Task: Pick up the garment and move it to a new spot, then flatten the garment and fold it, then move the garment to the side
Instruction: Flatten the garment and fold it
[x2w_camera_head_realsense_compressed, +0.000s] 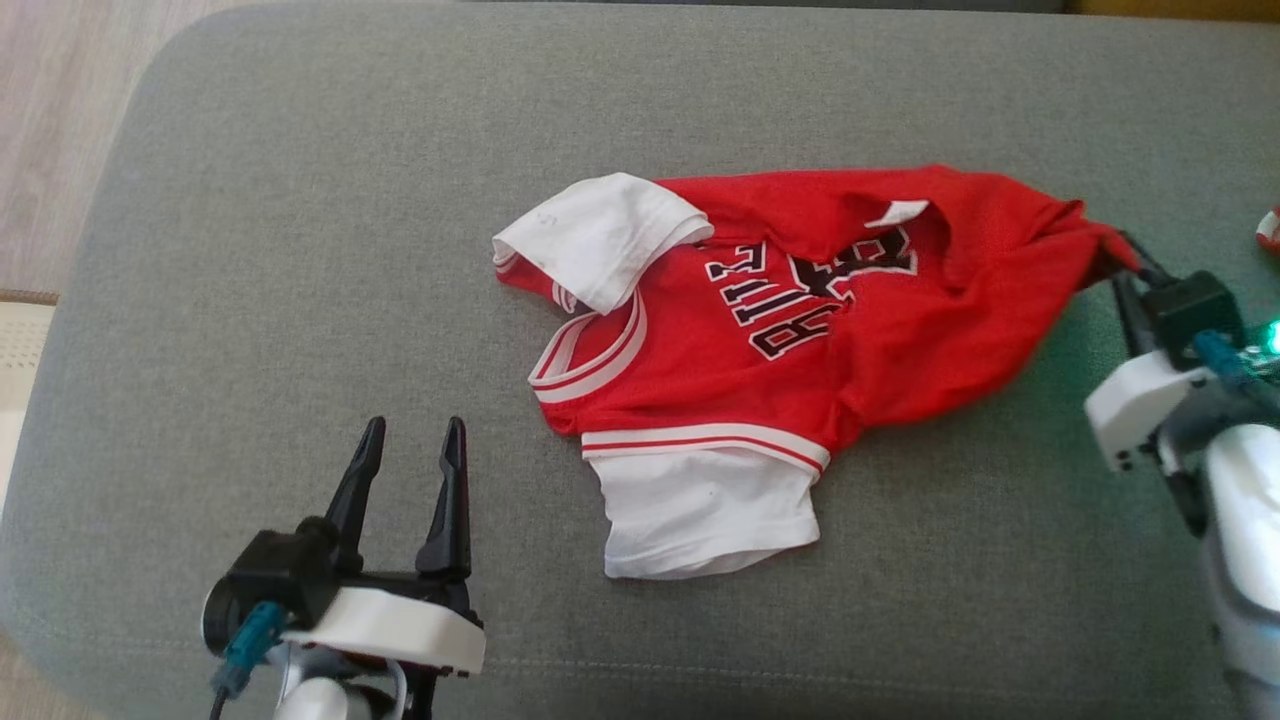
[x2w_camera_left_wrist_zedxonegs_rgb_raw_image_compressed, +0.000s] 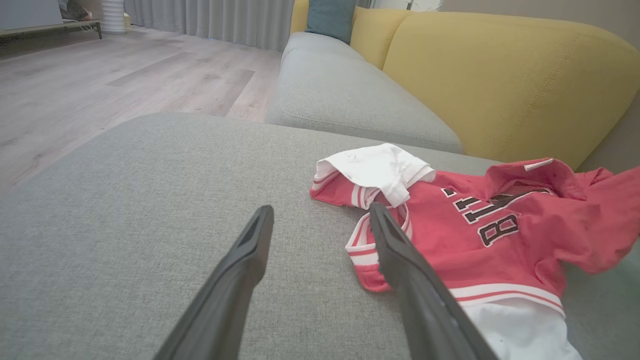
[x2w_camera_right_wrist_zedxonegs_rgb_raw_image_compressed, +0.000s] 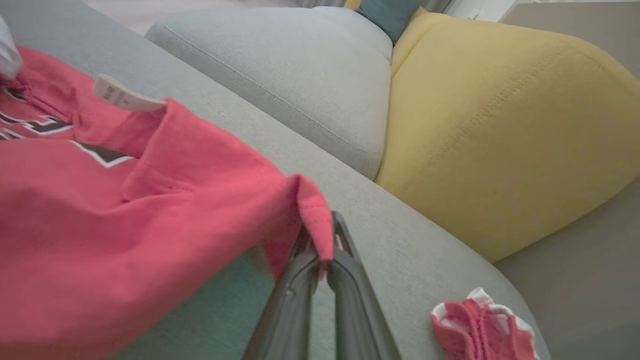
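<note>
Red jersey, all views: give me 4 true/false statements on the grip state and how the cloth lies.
1. The right gripper is shut on an edge of the red mesh jersey with white sleeves. True.
2. The left gripper is clamped on a sleeve. False: it is open and apart from the jersey, over the grey fabric cushion.
3. The jersey lies flat and smooth. False: it is rumpled, with one white sleeve flipped over onto the red body.
4. A small red-and-white cloth lies on the cushion near the right gripper. True.
</note>
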